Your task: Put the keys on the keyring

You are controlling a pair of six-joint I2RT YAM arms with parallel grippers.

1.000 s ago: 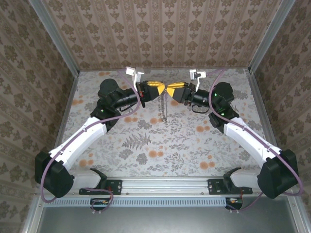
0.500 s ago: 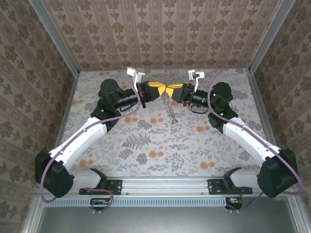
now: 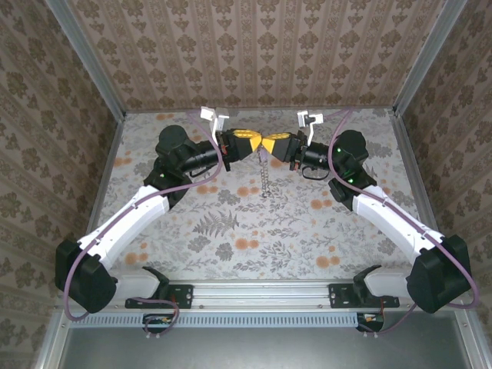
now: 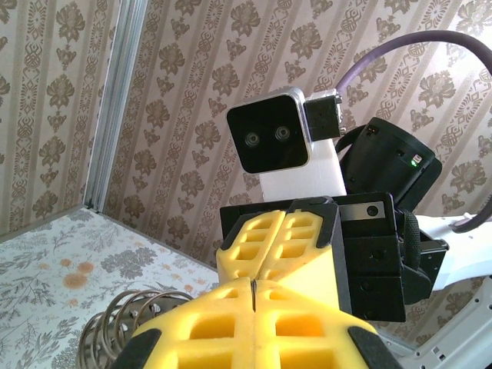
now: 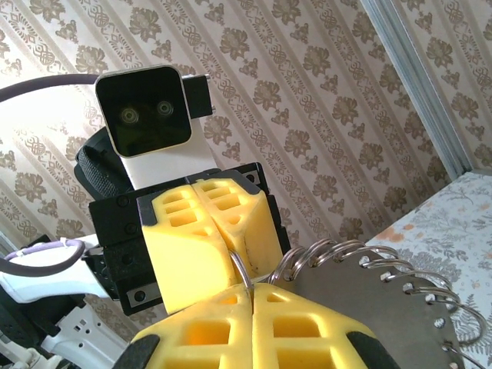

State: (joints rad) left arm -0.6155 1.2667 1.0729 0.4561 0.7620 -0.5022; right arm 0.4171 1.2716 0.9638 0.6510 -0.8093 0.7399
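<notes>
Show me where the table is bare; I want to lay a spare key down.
Widest bare patch: near middle of the table, bordered by the left arm, the right arm and the base rail. Smaller patches lie in the far corners behind each elbow. Crowded: far middle, where left pincer and right pincer meet with the keys dangling beneath.

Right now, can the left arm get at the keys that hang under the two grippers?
Probably not without letting go. The left gripper is shut, seemingly on the keyring, tip to tip with the shut right gripper. The keys hang free just below, but its jaws are occupied.
</notes>
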